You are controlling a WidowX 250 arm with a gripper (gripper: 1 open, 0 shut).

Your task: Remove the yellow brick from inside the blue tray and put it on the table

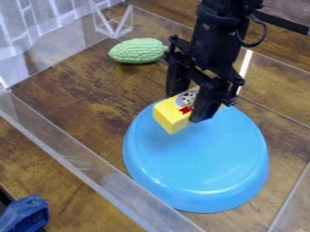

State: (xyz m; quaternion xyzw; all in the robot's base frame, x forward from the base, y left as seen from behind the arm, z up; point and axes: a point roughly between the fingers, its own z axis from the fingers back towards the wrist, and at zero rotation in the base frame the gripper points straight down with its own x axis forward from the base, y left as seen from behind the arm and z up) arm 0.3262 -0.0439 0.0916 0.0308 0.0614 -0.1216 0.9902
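Observation:
The yellow brick (172, 117) with a red-and-white label and cartoon face on top is held in the air above the far left rim of the blue tray (206, 163), tilted slightly. My black gripper (191, 107) points straight down over it, its fingers shut on the brick's right end. The brick's right side is hidden behind the fingers. The tray is a wide round light-blue dish resting on the dark wood-grain table (85, 86).
A bumpy green object (137, 51) lies on the table at the back left. Clear plastic walls (61, 136) run along the table's edges. A blue thing (22, 216) sits outside the wall at the bottom left.

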